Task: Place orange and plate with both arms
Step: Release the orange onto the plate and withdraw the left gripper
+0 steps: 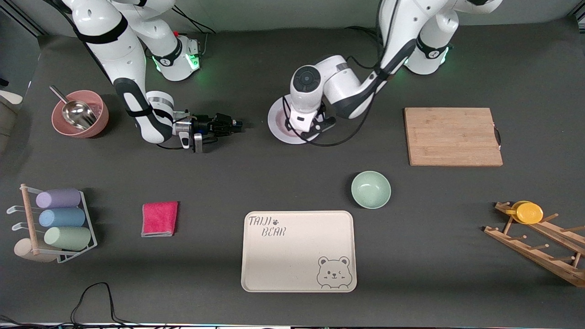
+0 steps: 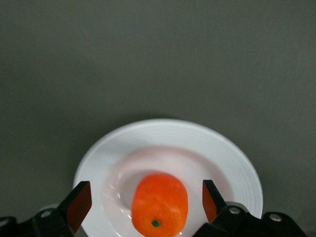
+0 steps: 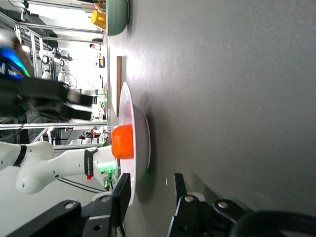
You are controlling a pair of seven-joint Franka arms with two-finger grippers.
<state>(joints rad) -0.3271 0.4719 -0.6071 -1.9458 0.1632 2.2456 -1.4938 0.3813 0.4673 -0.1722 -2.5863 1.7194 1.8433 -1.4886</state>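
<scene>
The white plate [image 1: 278,125] lies on the dark table mid-way between the arms' bases, partly under the left hand. The orange [image 2: 159,203] sits in the plate's well [image 2: 148,140]; in the front view the left hand hides it. My left gripper [image 1: 314,129] hangs just over the plate, open, with one fingertip [image 2: 79,205] on each side of the orange [image 2: 144,202], not touching it. My right gripper [image 1: 237,124] lies low and level beside the plate toward the right arm's end, open [image 3: 150,192] and apart from the rim. The right wrist view shows the plate [image 3: 140,128] edge-on with the orange [image 3: 122,141] in it.
A pink bowl with a metal scoop [image 1: 80,114] stands toward the right arm's end. A wooden board [image 1: 452,136], green bowl [image 1: 370,189], bear tray [image 1: 299,250], pink cloth [image 1: 159,218], cup rack [image 1: 59,219] and peg rack with a yellow disc [image 1: 529,212] lie about.
</scene>
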